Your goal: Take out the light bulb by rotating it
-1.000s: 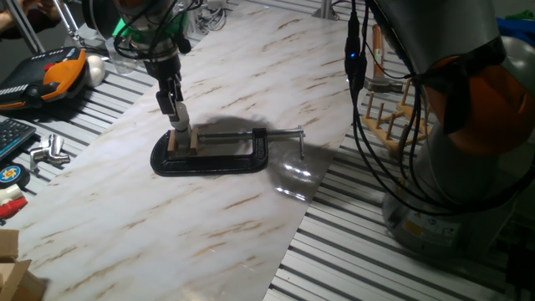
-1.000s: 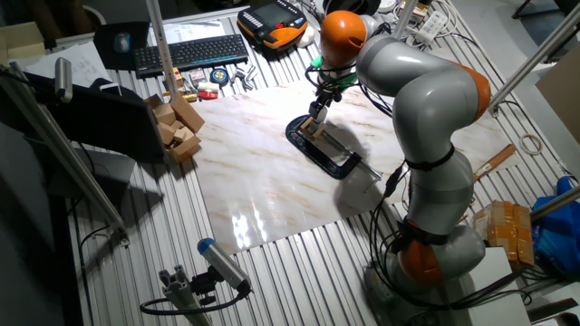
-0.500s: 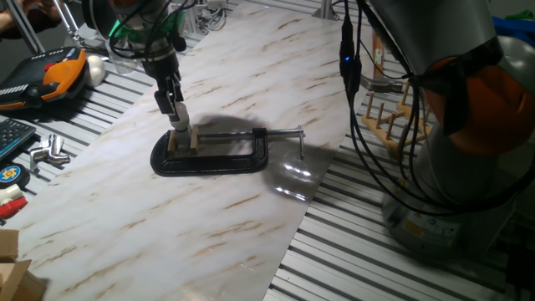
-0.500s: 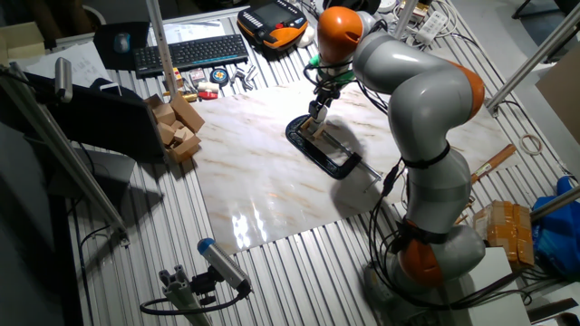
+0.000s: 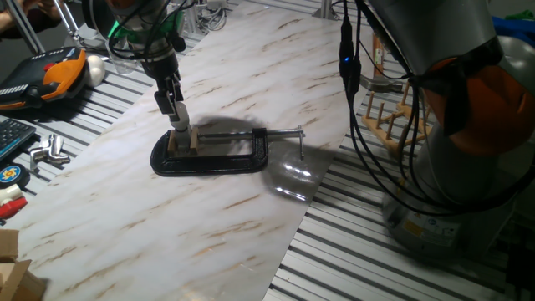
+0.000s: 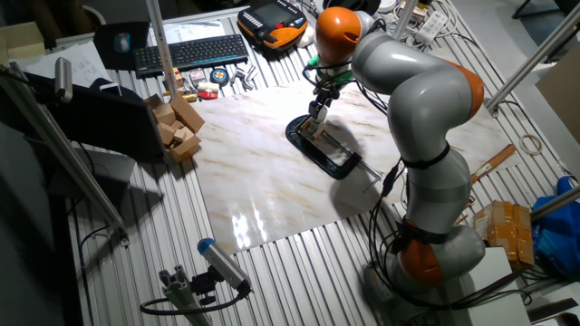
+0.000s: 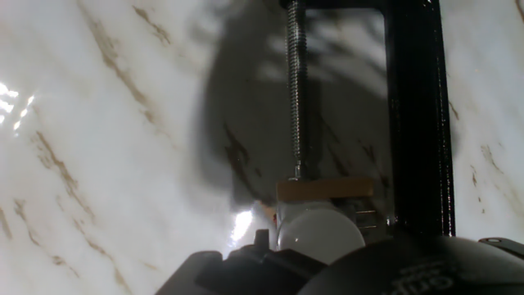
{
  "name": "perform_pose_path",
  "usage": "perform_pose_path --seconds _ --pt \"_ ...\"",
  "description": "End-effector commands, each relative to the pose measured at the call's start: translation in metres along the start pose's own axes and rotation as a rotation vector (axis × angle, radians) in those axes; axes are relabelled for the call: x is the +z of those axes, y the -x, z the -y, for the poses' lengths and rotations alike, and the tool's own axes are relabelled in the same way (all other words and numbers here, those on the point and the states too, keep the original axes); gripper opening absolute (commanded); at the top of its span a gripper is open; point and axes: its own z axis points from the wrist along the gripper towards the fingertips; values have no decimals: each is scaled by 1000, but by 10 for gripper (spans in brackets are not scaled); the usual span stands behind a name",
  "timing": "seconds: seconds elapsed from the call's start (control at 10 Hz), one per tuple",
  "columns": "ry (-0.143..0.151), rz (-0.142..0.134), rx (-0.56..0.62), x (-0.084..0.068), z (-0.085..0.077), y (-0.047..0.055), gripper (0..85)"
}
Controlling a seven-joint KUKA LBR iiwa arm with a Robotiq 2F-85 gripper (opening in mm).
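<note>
Gripper (image 5: pixel 178 119) upright over light bulb (image 7: pixel 320 235) (grip state unclear); bulb's fitting in black C-clamp (image 5: pixel 213 155) on marble board (image 5: pixel 251 75).

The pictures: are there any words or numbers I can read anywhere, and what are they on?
None can be read.
Round blue badge at the table's edge: it has a design, too small to read.
Keyboard: key letters too small.
Hand view, dark pincer body at the bottom: raised lettering, too blurred and cut off.
Black clamp and light bulb: no text visible.
</note>
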Motion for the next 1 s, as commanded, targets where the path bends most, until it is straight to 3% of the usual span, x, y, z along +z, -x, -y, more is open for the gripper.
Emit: perform_pose_path --seconds 0.0,0.5,0.9 --pt "4 -1 -1 0 0 0 680" --pt "-1 12 -4 0 0 0 680" --pt "-6 5 -9 0 0 0 680"
